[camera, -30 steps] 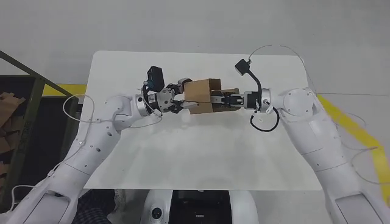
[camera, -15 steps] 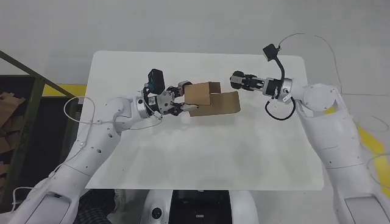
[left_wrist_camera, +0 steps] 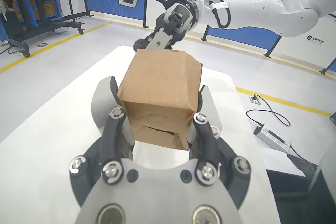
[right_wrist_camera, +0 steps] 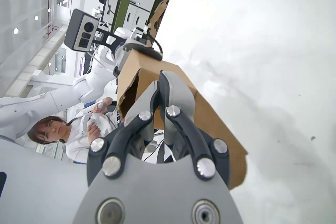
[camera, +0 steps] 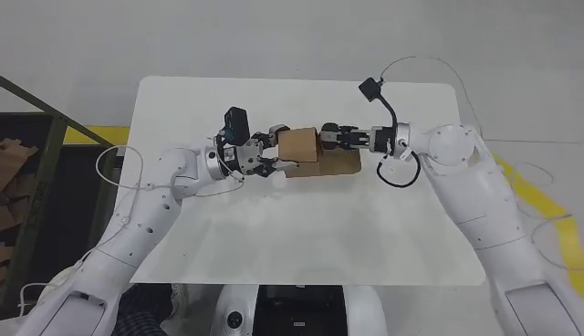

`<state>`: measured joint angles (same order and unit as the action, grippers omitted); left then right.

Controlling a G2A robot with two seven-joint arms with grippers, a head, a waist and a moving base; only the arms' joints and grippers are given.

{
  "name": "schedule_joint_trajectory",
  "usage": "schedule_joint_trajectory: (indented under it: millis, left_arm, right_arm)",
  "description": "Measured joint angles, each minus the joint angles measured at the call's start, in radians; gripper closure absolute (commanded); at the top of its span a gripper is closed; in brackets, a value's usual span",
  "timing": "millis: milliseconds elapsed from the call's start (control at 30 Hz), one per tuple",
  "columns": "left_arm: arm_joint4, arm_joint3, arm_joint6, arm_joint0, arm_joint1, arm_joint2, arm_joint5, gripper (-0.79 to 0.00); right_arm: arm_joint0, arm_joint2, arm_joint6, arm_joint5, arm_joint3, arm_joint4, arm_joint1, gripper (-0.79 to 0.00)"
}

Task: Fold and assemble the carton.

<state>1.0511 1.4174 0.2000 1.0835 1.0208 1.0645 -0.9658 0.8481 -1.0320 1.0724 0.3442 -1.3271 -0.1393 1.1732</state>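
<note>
A brown carton (camera: 297, 143) is held well above the white table (camera: 228, 236), near its middle. My left gripper (camera: 274, 151) is shut on it, one finger on each side wall (left_wrist_camera: 160, 93). The end of the carton (right_wrist_camera: 136, 70) that faces the other arm stands open, and a long flap (camera: 339, 164) juts out from its lower edge. My right gripper (camera: 330, 138) is shut, its tips (right_wrist_camera: 159, 78) at the rim of that open end; whether a wall is pinched I cannot tell. From the left wrist the right gripper (left_wrist_camera: 157, 42) appears just behind the carton's far edge.
A green-framed rack (camera: 18, 99) with cardboard scraps (camera: 11, 167) stands beside the table's left edge. Bare tabletop stretches in front of the carton and behind it. A power brick with cable (left_wrist_camera: 271, 137) lies on the floor past the table's edge.
The right gripper drew back from the carton to the right, then came back to its open end. The long flap still sticks out about as far from the carton body.
</note>
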Motion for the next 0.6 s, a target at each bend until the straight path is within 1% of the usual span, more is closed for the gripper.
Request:
schedule_joint_trajectory:
  millis: [167,300,400,600]
  left_arm:
    - [0.005,0.001,0.006,0.0,0.002,0.006,-0.004,-0.308]
    - [0.006,-0.003,0.005,-0.001,0.003,0.01,-0.004,-0.308]
    - [0.006,-0.01,0.004,-0.002,0.004,0.015,-0.002,-0.311]
    - [0.005,-0.008,0.026,-0.001,0.005,0.031,-0.007,-0.256]
  right_arm:
    - [-0.011,0.02,-0.001,0.002,0.006,-0.023,0.006,0.0]
    - [-0.017,-0.02,-0.021,-0.004,0.028,-0.013,-0.003,0.0]
    - [0.002,-0.083,-0.026,-0.027,0.025,0.007,-0.022,0.0]
    - [0.086,-0.244,-0.078,-0.084,0.047,0.026,-0.062,0.0]
